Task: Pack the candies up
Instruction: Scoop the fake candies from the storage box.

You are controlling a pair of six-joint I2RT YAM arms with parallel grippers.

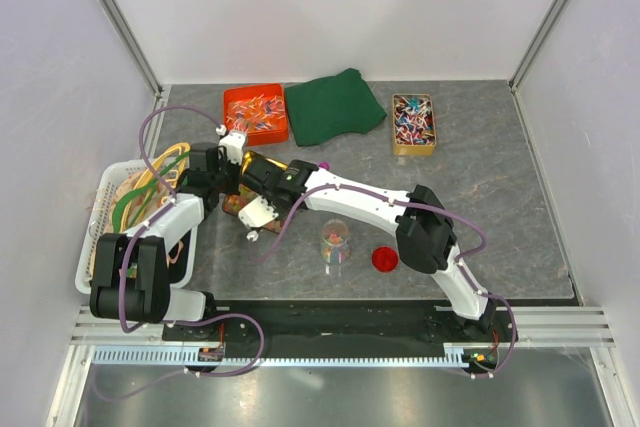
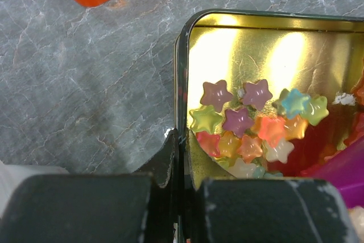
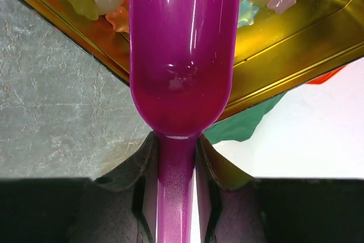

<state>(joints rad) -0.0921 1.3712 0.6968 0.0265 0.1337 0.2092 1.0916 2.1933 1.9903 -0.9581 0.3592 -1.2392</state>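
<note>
Candies [image 2: 250, 123], star-shaped and in mixed orange, yellow, pink, green and pale blue, lie heaped in the lower right of the left wrist view, inside an open tin [image 2: 244, 44] with a shiny gold lining. We note that the left gripper [image 2: 181, 157] sits at the bottom centre of that view, its fingers [image 2: 165, 160] pressed together on the tin's near side wall, one inside and one outside. In the right wrist view a scoop [image 3: 182, 55] of glossy purple plastic fills the centre, its bowl reaching up over the tin's rim to the candies at the top of the frame. The right gripper [image 3: 177, 163] is clamped on the scoop's narrow handle, a finger against each side. We cannot tell whether any pieces rest in the bowl. In the top view both grippers meet left of centre on the grey stone-patterned table [image 1: 480, 197]. A clear jar [image 1: 336, 243] holding coloured pieces stands at lower centre, with a red lid [image 1: 384, 259] lying just beside it to the right. Along the upper edge of the table we record an orange tray [image 1: 255, 112] of slim wrapped sweets, a folded green cloth [image 1: 335, 105] touching its right side, and a wooden box [image 1: 413, 123] of twist-wrapped sweets further right. A white basket [image 1: 110, 197] sits at the left edge of the frame.
</note>
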